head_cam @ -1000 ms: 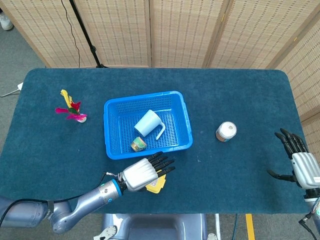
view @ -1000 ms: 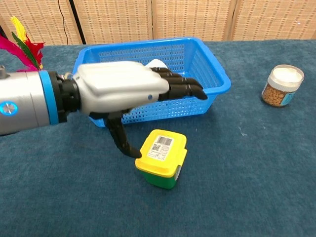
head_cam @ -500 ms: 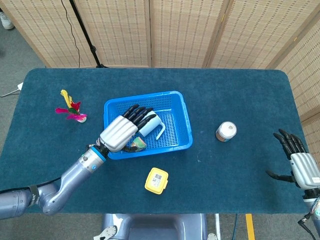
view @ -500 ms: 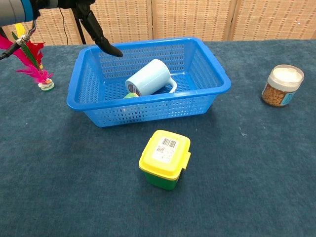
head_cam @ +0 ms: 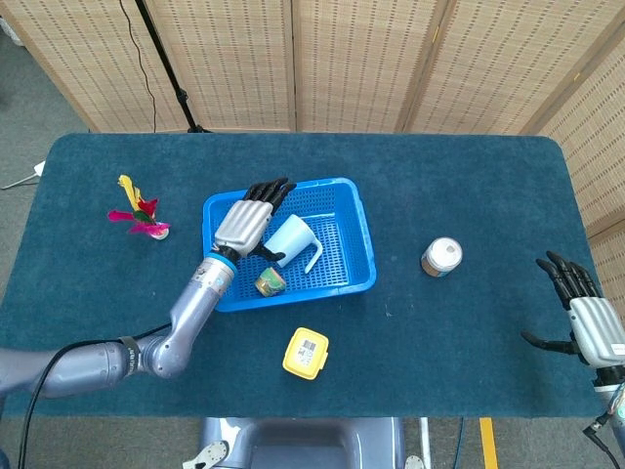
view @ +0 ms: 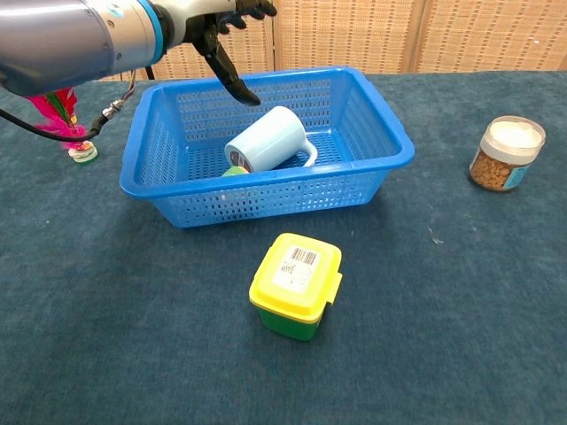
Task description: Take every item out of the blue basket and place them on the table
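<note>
The blue basket stands at the table's middle. Inside it a light blue mug lies on its side, with a small green and yellow jar beside it. My left hand hovers over the basket's left half, just left of the mug, fingers spread and holding nothing. A yellow-lidded green container sits on the table in front of the basket. My right hand hovers open near the table's right front edge.
A feathered shuttlecock stands left of the basket. A white-lidded jar stands to the right. Folding screens line the far side.
My left hand has left the yellow-lidded container on the table and risen back over the basket, moving farther in beside the mug. The right hand has stayed put.
</note>
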